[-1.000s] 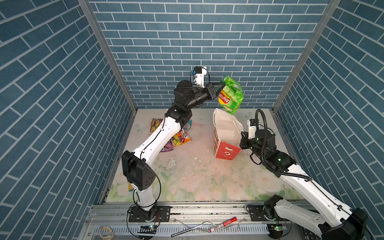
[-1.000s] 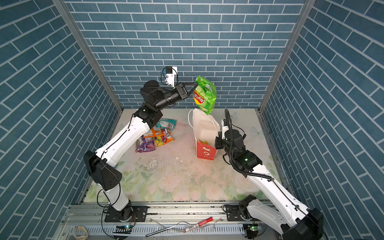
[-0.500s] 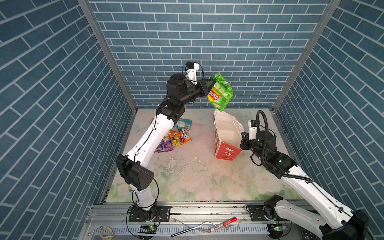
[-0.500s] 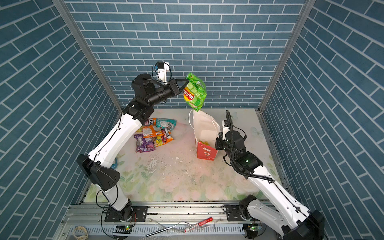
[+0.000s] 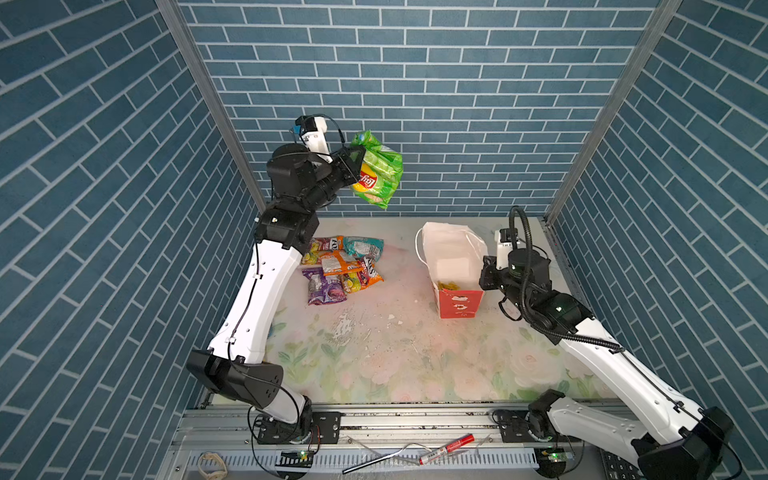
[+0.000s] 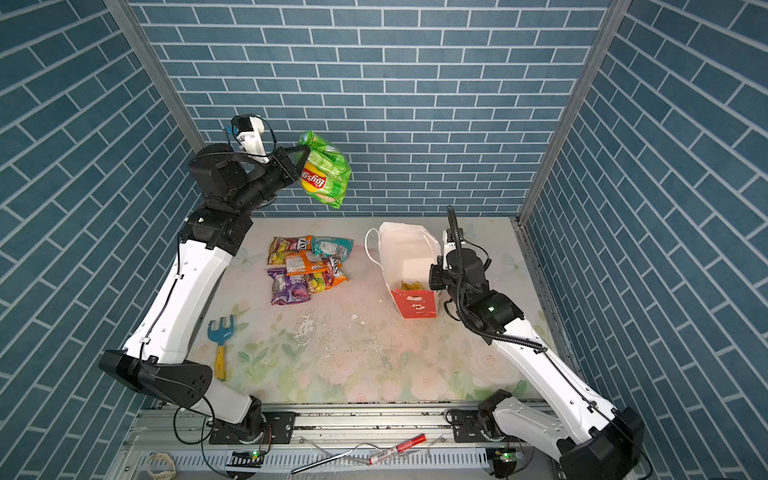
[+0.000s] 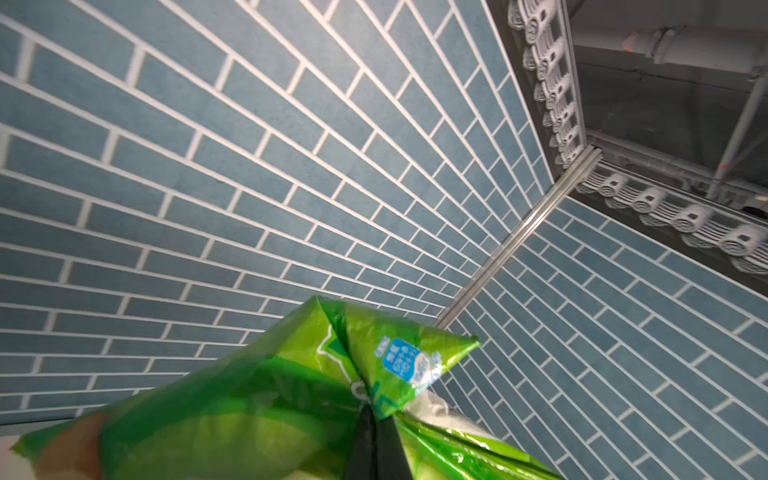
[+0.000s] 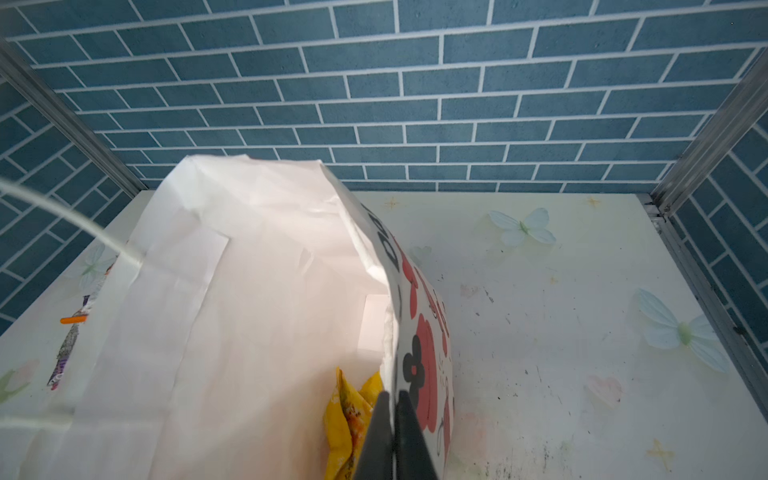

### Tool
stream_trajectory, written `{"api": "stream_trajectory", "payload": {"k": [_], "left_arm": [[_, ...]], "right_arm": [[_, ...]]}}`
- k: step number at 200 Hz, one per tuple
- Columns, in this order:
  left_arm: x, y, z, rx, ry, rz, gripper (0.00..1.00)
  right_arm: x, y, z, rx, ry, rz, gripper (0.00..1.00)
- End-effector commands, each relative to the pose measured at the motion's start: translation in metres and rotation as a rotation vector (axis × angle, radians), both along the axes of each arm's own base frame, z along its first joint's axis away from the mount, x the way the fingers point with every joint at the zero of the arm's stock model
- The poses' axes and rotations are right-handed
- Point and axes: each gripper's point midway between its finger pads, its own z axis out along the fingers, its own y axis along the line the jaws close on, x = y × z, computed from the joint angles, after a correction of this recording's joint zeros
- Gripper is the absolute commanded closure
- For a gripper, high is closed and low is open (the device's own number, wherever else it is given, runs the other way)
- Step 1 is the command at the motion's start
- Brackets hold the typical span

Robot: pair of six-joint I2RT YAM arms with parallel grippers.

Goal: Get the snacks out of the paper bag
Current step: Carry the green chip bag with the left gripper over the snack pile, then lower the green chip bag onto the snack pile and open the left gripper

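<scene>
Left fingers (image 7: 363,457) on chip bag (image 5: 376,174) — snacks (image 5: 340,266) below

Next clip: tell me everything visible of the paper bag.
The paper bag stands on the table, right of centre, mouth open. Creased paper: white inside, a red side with white marks, a white face with red prints. A white cord handle loops out on its left in a top view. The right gripper is shut on its opposite wall's rim. A yellow packet lies at the bottom.

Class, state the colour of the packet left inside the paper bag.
Yellow. The packet in the paper bag shows best in the right wrist view.
</scene>
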Motion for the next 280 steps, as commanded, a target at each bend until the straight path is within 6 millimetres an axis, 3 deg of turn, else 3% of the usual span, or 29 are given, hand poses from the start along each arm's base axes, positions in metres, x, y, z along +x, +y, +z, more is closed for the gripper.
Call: {"api": "stream_trajectory", "payload": {"k": [1, 52, 108, 144, 225, 280], "left_arm": [[0.015, 0.031, -0.03, 0.057, 0.093, 0.105, 1.0], [0.033, 0.085, -0.101, 0.219, 0.218, 0.314, 1.0], [0.023, 0.132, -0.133, 0.252, 0.235, 0.508, 1.0], [0.023, 0.156, -0.152, 0.278, 0.288, 0.581, 1.0], [0.029, 0.228, -0.235, 0.281, 0.514, 0.745, 1.0], [0.021, 0.248, -0.273, 0.344, 0.611, 0.794, 1.0]], "right_arm": [[0.003, -0.004, 0.011, 0.0, 0.02, -0.042, 1.0], [0.015, 0.003, 0.013, -0.022, 0.034, -0.04, 1.0], [0.021, 0.015, -0.001, -0.009, 0.037, 0.001, 1.0], [0.019, 0.016, 0.004, -0.036, 0.047, 0.029, 1.0], [0.024, 0.018, 0.018, -0.084, 0.027, 0.064, 1.0], [0.03, 0.024, 0.014, -0.072, 0.021, 0.071, 1.0]]}}
